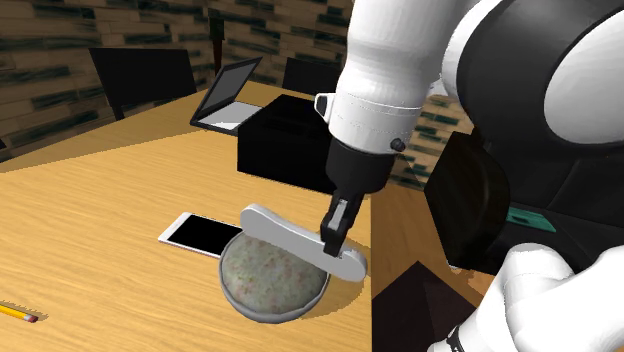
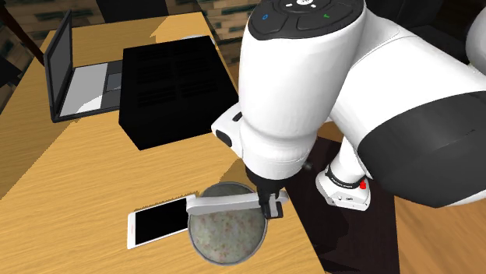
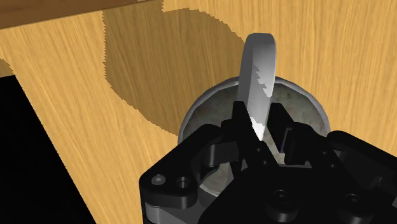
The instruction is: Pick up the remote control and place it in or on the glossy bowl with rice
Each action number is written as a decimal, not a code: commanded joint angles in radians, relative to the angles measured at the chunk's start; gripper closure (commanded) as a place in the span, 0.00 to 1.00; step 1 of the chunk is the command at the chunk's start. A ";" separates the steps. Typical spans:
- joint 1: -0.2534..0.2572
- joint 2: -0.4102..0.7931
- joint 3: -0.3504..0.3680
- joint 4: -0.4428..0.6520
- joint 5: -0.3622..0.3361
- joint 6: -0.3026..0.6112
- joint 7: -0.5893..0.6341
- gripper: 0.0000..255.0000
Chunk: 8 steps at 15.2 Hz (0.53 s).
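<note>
Remote control (image 1: pixel 288 231): a long, flat, pale grey slab with rounded ends; it is held level over the bowl and clear of the tabletop; whether it touches the rim cannot be told.
Long axis: in the shoulder view it runs from upper left to lower right across the far side of the bowl; in the second exterior view (image 2: pixel 222 202) it lies almost straight across the frame; its free end points toward the phone and its held end juts past the rim on the table-edge side.
Gripper (image 1: pixel 332 241): points down; the black fingers (image 3: pixel 241 119) are clamped on the remote's flat faces close to one end; in the wrist view the slab (image 3: pixel 259 69) stretches away from between them.
Bowl (image 1: pixel 238 293): round, grey-rimmed, with a speckled grey-brown filling; it stands on the wooden table (image 1: pixel 90 215) near the table's edge.
Markings: the remote's visible face is plain.
Phone (image 1: pixel 200 235): white frame, black screen, lying flat just beside the bowl under the remote's free end.
Black box (image 1: pixel 285 140): beyond the bowl, apart from it.
Laptop (image 1: pixel 228 97): open, past the box.
Pencil (image 1: pixel 18 312): yellow, well apart, at the shoulder view's lower left.
Chairs (image 1: pixel 145 75): dark, at the far side of the table.
</note>
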 commanded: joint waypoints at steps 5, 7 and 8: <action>0.006 -0.004 0.014 -0.083 0.011 0.080 -0.002 1.00; 0.007 -0.004 0.018 -0.104 0.013 0.101 -0.002 1.00; 0.007 -0.004 0.018 -0.104 0.013 0.101 -0.002 1.00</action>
